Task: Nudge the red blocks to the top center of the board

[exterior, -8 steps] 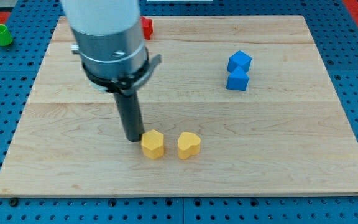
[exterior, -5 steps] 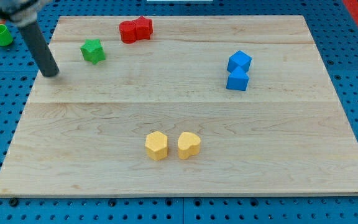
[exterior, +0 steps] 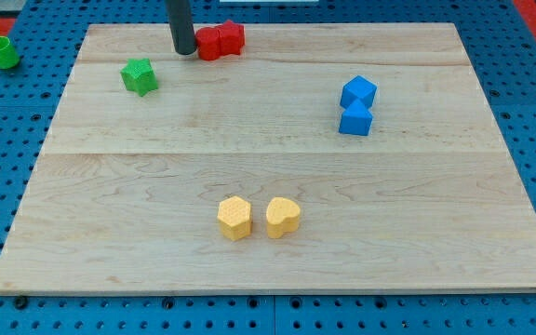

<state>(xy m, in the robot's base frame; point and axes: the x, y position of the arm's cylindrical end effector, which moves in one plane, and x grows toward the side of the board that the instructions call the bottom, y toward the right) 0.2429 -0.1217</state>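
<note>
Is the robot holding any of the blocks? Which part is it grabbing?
Nothing is held. The arm has no hand, only a rod. My tip rests on the board, pressed against the view's left side of the two red blocks, pushing rather than gripping.

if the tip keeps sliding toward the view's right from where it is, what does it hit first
Most likely the red blocks: my tip sits at their left side, apparently touching the nearer one already.

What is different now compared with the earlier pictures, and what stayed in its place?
My tip went from beside the yellow blocks to the board's left edge, then to the top, now against the left side of the two red blocks, which slid slightly right. The green star block, blue blocks and yellow heart stayed; the yellow hexagon shifted slightly right.
</note>
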